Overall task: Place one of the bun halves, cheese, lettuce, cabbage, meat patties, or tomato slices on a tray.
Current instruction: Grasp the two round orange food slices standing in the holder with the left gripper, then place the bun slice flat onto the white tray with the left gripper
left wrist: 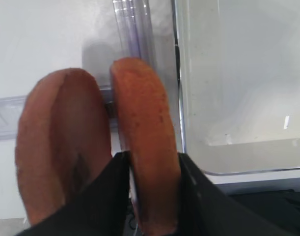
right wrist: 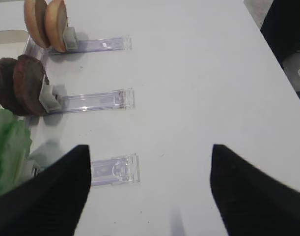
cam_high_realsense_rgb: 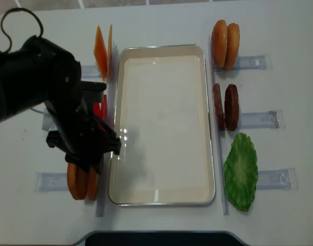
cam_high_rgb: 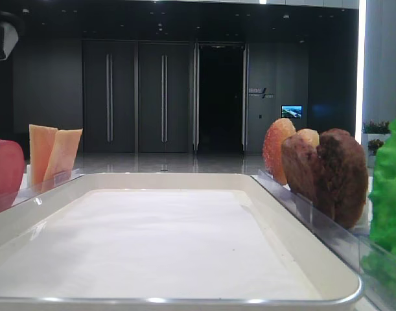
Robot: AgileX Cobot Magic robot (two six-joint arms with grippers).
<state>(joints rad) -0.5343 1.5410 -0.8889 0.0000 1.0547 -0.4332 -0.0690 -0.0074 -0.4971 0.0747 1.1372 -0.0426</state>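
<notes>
The white bench [cam_high_realsense_rgb: 161,23] carries a cream tray [cam_high_realsense_rgb: 162,195], lying bare in the middle. Left of it, the left arm [cam_high_realsense_rgb: 38,87] leans over two orange-brown discs [cam_high_realsense_rgb: 82,182] standing on edge in a clear holder [cam_high_realsense_rgb: 49,181]. The left gripper [left wrist: 152,196] has its black fingers [left wrist: 194,196] pressed on both faces of the disc nearer the tray, grasping it. The right gripper [right wrist: 150,191] hangs released above the bench beside the lettuce [right wrist: 10,142], meat patties [right wrist: 22,86] and bun halves [right wrist: 46,22].
</notes>
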